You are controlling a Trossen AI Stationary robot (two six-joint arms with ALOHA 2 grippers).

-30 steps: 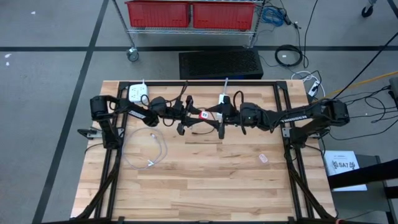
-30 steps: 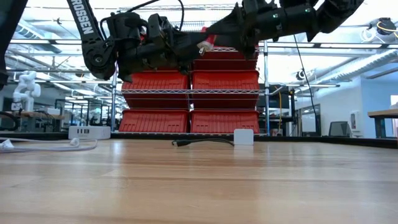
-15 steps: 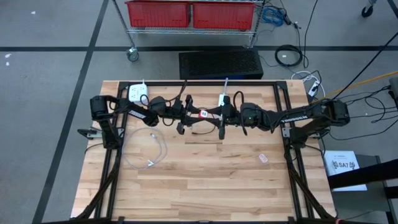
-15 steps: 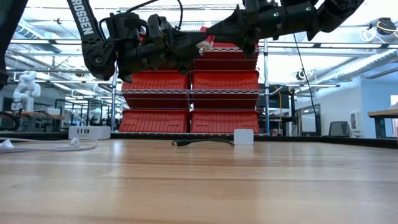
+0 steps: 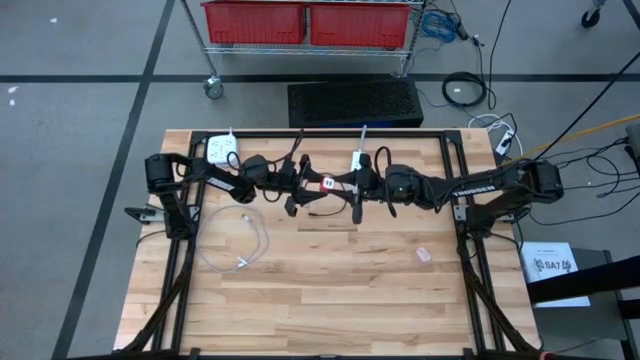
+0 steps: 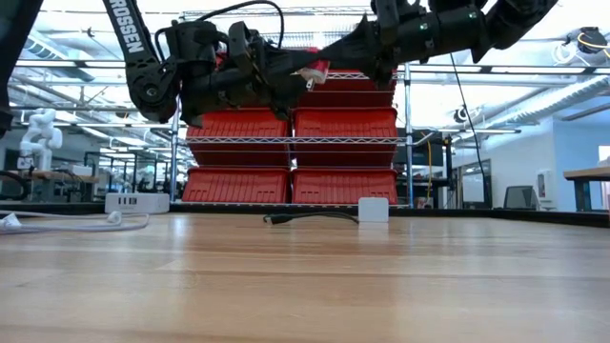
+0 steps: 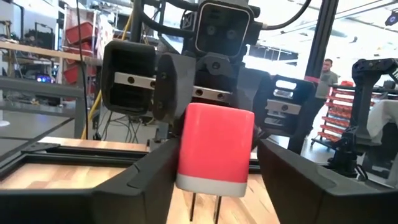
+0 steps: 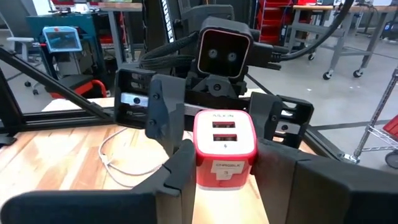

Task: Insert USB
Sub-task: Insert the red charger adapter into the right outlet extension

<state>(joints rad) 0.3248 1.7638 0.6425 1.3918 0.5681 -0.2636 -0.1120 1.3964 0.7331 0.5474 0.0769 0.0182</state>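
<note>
On the left of the table (image 5: 330, 300) a white cable (image 5: 250, 240) lies loose in a loop, held by neither hand and well apart from both.

Above the far middle of the table the two arms meet tip to tip in the air. The left hand (image 5: 305, 186) sits around a red and white charger (image 5: 327, 184), but we cannot tell whether it is gripping. The charger hangs between the two hands with its prongs pointing down. The right hand (image 5: 350, 185) comes from the right and is closed on the charger's sides, with both USB ports facing the right wrist.

We see three risks from here:
- If one hand pulls away while the other's grip is loose, the charger could twist or drop to the table.
- The hands are very close together, so a small misjudged move could knock them into each other.
- The ports face the right wrist, so the plug would have little room to get in. The loose cable could also slide away when a hand reaches for it.
</note>
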